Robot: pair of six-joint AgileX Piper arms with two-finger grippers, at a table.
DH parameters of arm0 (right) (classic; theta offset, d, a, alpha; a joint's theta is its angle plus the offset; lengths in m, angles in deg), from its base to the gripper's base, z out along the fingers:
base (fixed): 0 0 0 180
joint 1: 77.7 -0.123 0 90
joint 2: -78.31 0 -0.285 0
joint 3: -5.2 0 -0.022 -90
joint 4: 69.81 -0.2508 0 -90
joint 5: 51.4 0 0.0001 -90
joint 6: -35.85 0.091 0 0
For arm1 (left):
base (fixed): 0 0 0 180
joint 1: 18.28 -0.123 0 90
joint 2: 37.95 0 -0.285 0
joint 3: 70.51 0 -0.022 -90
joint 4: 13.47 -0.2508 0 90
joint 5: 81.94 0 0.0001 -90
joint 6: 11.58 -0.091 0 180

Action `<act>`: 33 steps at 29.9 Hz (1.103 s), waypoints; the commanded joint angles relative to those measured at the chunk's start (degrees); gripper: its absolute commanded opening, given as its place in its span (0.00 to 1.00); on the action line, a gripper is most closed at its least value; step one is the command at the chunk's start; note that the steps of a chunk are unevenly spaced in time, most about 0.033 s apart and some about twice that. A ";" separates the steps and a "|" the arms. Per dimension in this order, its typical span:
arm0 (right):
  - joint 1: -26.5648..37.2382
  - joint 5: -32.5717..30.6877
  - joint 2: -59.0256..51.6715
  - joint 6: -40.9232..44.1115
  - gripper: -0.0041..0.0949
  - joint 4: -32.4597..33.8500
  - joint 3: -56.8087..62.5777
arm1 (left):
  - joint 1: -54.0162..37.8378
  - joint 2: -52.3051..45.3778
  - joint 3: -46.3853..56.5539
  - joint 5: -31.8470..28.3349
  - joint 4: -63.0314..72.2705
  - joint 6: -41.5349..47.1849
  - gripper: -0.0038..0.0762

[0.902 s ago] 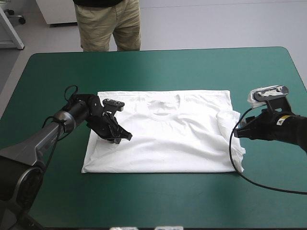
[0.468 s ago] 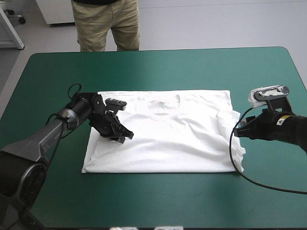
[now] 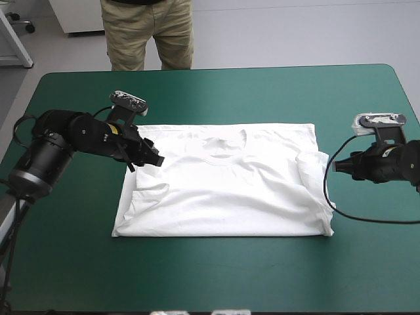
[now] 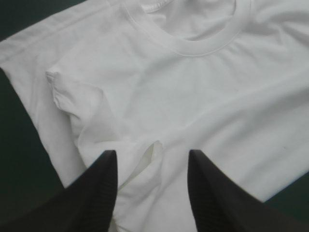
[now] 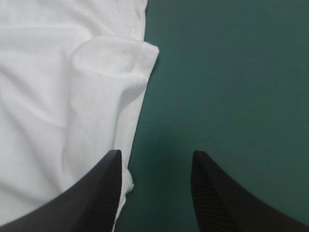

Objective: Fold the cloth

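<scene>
shirt point(image 3: 230, 190) flat, centre of surface point(image 3: 262, 92), sleeves tucked in | left hand point(image 4: 152, 153) open, empty, over left sleeve fold | right hand point(image 5: 155, 153) open, empty, at right edge | advice: pinch both layers at matching corners (else the fold skews), lift together

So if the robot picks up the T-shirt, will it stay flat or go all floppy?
Probably floppy: the T-shirt lies wrinkled and its sleeve is folded over itself. It would likely sag from wherever it's pinched. Pushed, it would probably bunch up rather than slide.
</scene>
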 commanded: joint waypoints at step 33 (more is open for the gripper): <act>0.77 9.69 35.44 -8.54 0.04 -9.31 -11.49 | 0.12 -3.75 -0.90 0.00 -3.30 4.12 0.47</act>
